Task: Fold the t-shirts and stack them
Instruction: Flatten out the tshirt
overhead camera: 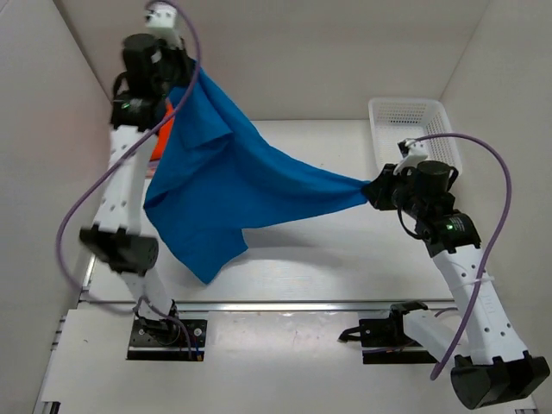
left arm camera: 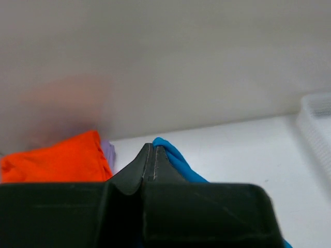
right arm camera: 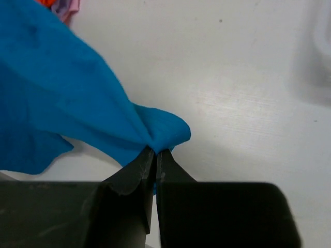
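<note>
blue t-shirt (overhead camera: 233,185) held taut in the air above the desk (overhead camera: 328,250), long axis running from the far left corner toward the right edge. left claw (left arm camera: 153,147), on an arm reared up high, is pinched onto one end; right claw (right arm camera: 155,151), lower and reaching inward, clamps the other. folded orange tee (left arm camera: 57,160) lies at the far left corner.

White plastic mesh basket (overhead camera: 410,107), upright at the far right of the white table (overhead camera: 345,259), near the back wall (overhead camera: 302,52); metal rail (overhead camera: 285,304) along the table's near edge.
</note>
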